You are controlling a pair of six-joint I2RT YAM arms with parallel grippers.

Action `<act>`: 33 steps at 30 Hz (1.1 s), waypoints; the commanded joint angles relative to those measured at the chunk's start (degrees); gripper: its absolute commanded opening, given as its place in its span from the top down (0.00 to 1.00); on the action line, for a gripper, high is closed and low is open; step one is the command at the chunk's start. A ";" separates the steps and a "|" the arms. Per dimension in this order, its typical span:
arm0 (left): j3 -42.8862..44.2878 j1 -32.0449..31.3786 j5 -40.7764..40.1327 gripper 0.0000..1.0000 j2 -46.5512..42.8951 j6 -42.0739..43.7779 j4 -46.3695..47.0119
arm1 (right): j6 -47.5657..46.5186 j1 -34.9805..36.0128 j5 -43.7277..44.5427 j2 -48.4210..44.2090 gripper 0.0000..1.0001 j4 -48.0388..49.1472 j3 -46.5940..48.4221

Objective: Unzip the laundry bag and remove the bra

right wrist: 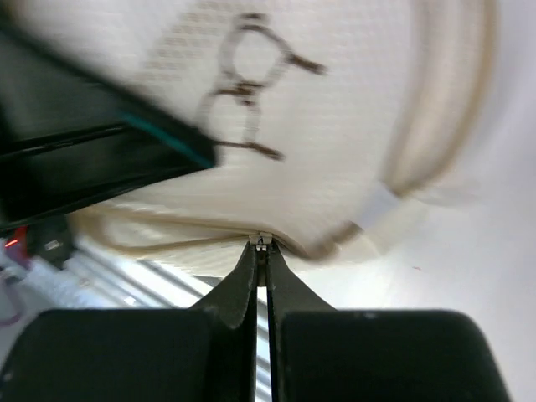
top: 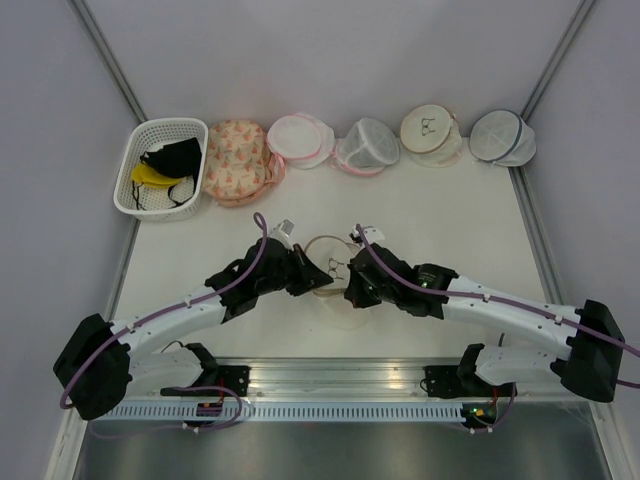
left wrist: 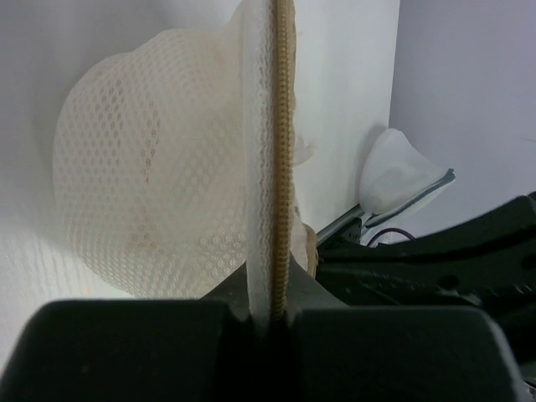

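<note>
Two robot arms meet at a round cream mesh laundry bag (top: pixel 324 258), held up on edge between them above a white table (top: pixel 200 240). Whether the bag's lower edge touches the table cannot be told.

The left gripper (left wrist: pixel 272 293) is at the bag's left edge. Its fingers are pressed together, pinching the tan zip trim (left wrist: pixel 281 151). The zip teeth run straight up from the fingers and look closed there. The mesh dome bulges away to one side.

The right gripper (right wrist: pixel 262 249) is at the bag's right edge, just below the flat face with the black glasses mark (right wrist: pixel 247 105). Its fingers are also pressed together, pinching a small metal tab that is most likely the zip pull (right wrist: pixel 262 240).

The bra shows in no view. It is presumably inside the bag, behind the mesh.

The step in hand appears to be opening the zip. To do it well, the left gripper should act as a firm anchor that holds the trim taut. The right gripper should draw the zip pull along the curve of the trim, following the round rim. Pulling straight away from the bag would likely drag the whole bag or slip the tab free.

The tab sits at the very fingertips, so a slow, even pull seems safest. The opening should run well round the rim, so that the bra can come out without snagging.
</note>
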 commanded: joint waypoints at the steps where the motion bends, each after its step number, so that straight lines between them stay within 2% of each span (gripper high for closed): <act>1: 1.05 0.01 -1.28 0.98 -1.78 1.26 -1.30 | 2.16 -0.75 16.68 2.57 1.00 -17.85 1.66; 10: 2.36 0.10 -3.13 0.96 -2.83 2.40 -4.63 | 5.59 -0.67 21.08 5.29 1.00 -20.85 2.10; 11: 2.54 0.10 -3.39 0.78 -2.92 2.49 -4.90 | 5.68 -0.67 21.17 5.29 1.00 -20.76 2.01; 12: 2.63 0.10 -3.56 0.66 -3.18 2.66 -4.99 | 5.59 -0.75 21.26 5.21 1.00 -20.50 1.84; 13: 2.63 0.10 -4.00 0.49 -3.36 2.75 -5.34 | 5.59 -0.75 21.26 4.95 1.00 -20.41 1.75; 14: 2.72 0.10 -5.40 0.20 -3.62 2.58 -5.95 | 5.76 -0.75 21.52 4.68 1.00 -20.41 1.66; 17: 3.07 0.10 -10.74 0.06 -5.29 3.01 -10.25 | 6.64 -0.67 23.45 4.77 1.00 -22.25 1.75; 20: 1.67 0.10 -16.81 0.01 -7.31 3.98 -12.20 | 7.34 -0.75 24.77 4.77 1.00 -23.49 1.40; 24: -0.45 0.10 -17.99 0.00 -6.00 4.95 -11.15 | 8.14 -0.75 25.74 4.77 1.00 -23.93 0.52; 27: -2.99 0.10 -11.50 0.03 -1.35 5.57 -4.57 | 8.31 -0.75 25.83 5.21 1.00 -23.32 -0.18; 28: -3.52 0.10 -7.74 0.04 0.05 5.31 0.32 | 8.31 -0.75 25.57 5.38 0.99 -23.05 -0.27; 31: -5.63 0.01 -3.93 0.06 4.81 3.99 7.11 | 8.23 -0.75 25.04 5.82 0.99 -22.08 -0.97; 33: -8.16 0.01 -0.41 0.07 6.74 2.94 16.51 | 7.88 -0.75 24.16 5.91 1.00 -20.95 -1.67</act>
